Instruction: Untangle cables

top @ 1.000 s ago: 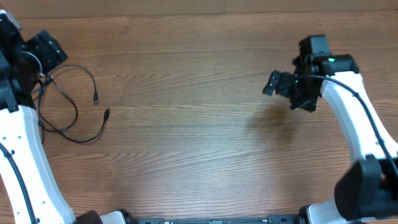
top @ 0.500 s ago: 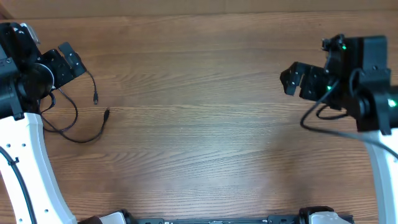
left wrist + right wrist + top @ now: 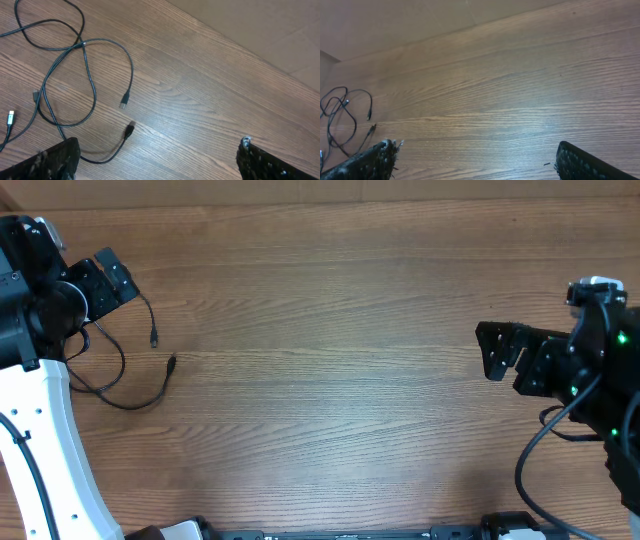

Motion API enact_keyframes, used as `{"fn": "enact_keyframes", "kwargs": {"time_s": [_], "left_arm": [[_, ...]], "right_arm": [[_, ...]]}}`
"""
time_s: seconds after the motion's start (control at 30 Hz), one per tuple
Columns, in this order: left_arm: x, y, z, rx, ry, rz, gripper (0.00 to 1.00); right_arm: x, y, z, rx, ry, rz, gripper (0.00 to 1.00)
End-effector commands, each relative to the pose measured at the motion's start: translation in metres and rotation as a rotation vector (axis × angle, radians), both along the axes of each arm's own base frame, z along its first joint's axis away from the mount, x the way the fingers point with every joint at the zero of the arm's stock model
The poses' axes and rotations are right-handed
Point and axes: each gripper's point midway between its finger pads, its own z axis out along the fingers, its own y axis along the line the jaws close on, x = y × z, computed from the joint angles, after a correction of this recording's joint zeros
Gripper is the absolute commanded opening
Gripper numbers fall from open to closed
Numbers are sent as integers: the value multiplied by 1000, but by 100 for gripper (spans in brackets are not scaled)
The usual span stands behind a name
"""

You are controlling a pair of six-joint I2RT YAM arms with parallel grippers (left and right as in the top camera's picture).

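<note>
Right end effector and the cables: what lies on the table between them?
Nothing: in the overhead view, only bare wooden table stretches from the right end effector to the cables at the left edge. The right wrist view agrees.

My table [image 3: 330,380] is brown wood with long lines running along it. Thin black cables [image 3: 122,363] lie flat on it, over at my left end. They curl in loose loops and cross over each other. Two small dark plugs [image 3: 124,103] lie near each other but do not touch. One cable tip [image 3: 10,118] is white. The cables lie only at that end.
</note>
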Motion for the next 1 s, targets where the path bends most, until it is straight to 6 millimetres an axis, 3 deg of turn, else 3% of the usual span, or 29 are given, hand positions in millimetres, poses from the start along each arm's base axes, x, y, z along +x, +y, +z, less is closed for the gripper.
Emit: {"fn": "enact_keyframes", "kwargs": {"time_s": [0.0, 0.5, 0.6, 0.83, 0.97], "left_arm": [[2, -3, 2, 4, -3, -20, 100], [2, -3, 1, 4, -3, -20, 100], [2, -3, 1, 3, -3, -20, 100], [2, -3, 1, 3, -2, -20, 100], [2, -3, 1, 3, -2, -20, 100]], "right_arm": [[0, 0, 9, -7, -29, 3, 100], [16, 1, -4, -10, 23, 1, 100], [16, 3, 8, 26, -27, -9, 100], [16, 3, 59, 51, -317, -3, 100], [9, 2, 71, 57, -470, -5, 100]]}}
